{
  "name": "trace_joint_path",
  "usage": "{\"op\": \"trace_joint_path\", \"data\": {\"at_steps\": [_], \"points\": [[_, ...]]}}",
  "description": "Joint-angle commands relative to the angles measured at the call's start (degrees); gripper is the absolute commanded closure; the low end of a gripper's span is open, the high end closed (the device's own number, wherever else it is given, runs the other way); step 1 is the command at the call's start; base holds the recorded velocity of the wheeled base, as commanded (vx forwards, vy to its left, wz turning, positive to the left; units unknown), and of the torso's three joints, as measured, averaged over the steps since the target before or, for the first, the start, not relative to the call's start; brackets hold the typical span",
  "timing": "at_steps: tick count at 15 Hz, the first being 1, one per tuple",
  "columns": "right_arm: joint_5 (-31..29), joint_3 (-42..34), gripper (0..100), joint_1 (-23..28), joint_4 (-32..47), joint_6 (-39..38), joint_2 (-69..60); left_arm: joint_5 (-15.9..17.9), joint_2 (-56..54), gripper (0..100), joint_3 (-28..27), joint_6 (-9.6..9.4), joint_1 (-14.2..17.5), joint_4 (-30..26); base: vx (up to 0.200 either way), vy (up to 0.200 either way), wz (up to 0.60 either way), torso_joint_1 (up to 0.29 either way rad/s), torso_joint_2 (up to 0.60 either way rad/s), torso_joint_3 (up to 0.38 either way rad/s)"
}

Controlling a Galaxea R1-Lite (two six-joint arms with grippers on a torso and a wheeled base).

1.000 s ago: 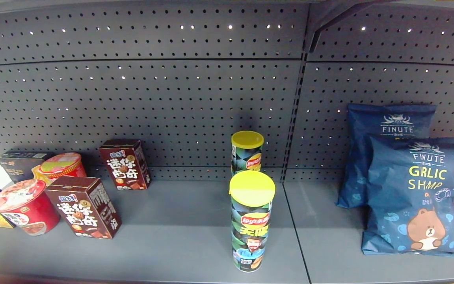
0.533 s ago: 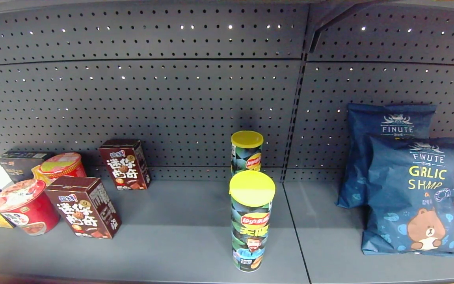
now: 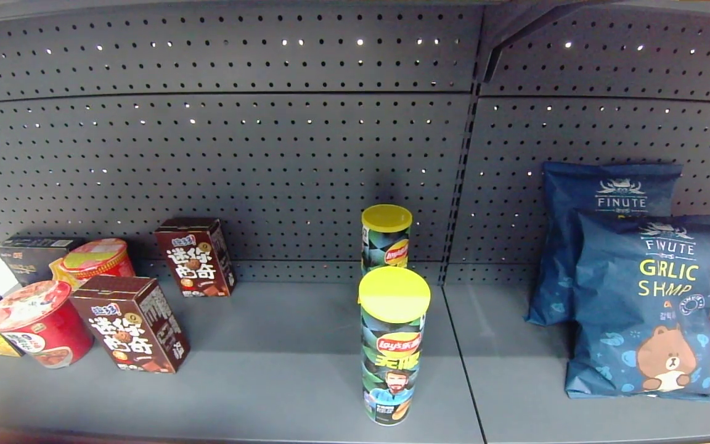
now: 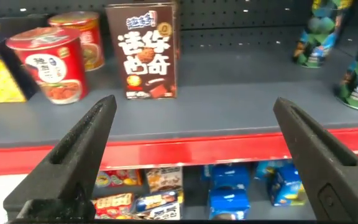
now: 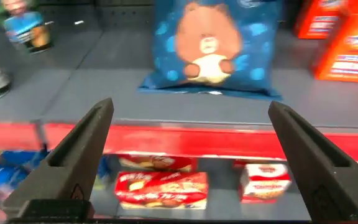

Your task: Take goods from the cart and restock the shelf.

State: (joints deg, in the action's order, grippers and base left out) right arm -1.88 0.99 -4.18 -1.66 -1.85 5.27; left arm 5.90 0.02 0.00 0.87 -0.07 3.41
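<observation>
The grey sheet-metal shelf (image 3: 269, 370) with its perforated steel back panel (image 3: 269, 154) lies straight ahead of both arms and slightly above them, its red front lip (image 4: 185, 149) crossing just beyond the fingers. On its right section 2 dark blue crinkled foil snack bags (image 3: 644, 308) lean upright, 1 behind the other, soft and likely to slump. Near the middle seam 2 tall cardboard crisp tubes with yellow plastic lids (image 3: 393, 351) stand in a file from front to back, long axes vertical, rigid and round. Further left, 2 brown cardboard biscuit boxes (image 3: 136, 327) stand upright and apart, flat-faced. At the far left are 2 red paper noodle cups (image 3: 37, 320) with film lids. The left end effector (image 4: 194, 104) faces the front brown box with its dark fingers spread wide and nothing between them. The right end effector (image 5: 191, 107) faces the front blue bag, equally spread and empty. The bare stretch between boxes and tubes is nearer the left arm; the gap between tubes and bags is nearer the right. With both empty, the next pick must, I judge, come from the cart.
</observation>
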Motion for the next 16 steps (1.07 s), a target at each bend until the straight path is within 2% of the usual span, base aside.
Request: {"op": "trace_joint_path", "data": {"at_steps": [1, 3, 6, 8, 9, 16], "points": [[1.70, -0.11, 0, 1.28, -0.28, 0.10, -0.43, 1.31, -0.02, 0, 0.00, 0.10, -0.01, 0.01, 0.000, 0.000, 0.00, 0.000, 0.00, 0.000], [2.23, -0.11, 0, 1.28, -0.19, 0.27, -0.43, 4.56, -0.02, 0, 0.00, 0.01, 0.07, 0.01, 0.000, 0.000, 0.00, 0.000, 0.00, 0.000], [2.14, -0.11, 0, 1.28, -0.28, 0.45, -0.52, 2.01, -0.02, 0, 0.00, 0.28, 0.07, 0.01, 0.000, 0.000, 0.00, 0.000, 0.00, 0.000], [2.58, -0.02, 0, 1.28, -0.19, 0.45, -0.43, 2.10, -0.02, 0, 0.00, -0.25, 0.07, 0.01, -0.100, 0.000, 0.00, -0.004, 0.00, 0.001], [2.58, -0.02, 0, 1.28, -0.19, 0.45, -0.43, 2.19, -0.02, 0, 0.00, 0.10, 0.07, 0.01, -0.200, 0.000, 0.00, 0.002, 0.00, 0.012], [2.58, -0.11, 0, 1.28, -0.19, 0.45, -0.43, 2.27, -0.02, 0, 0.00, 0.28, 0.07, 0.01, 0.000, 0.000, 0.00, 0.000, 0.00, 0.000]]}}
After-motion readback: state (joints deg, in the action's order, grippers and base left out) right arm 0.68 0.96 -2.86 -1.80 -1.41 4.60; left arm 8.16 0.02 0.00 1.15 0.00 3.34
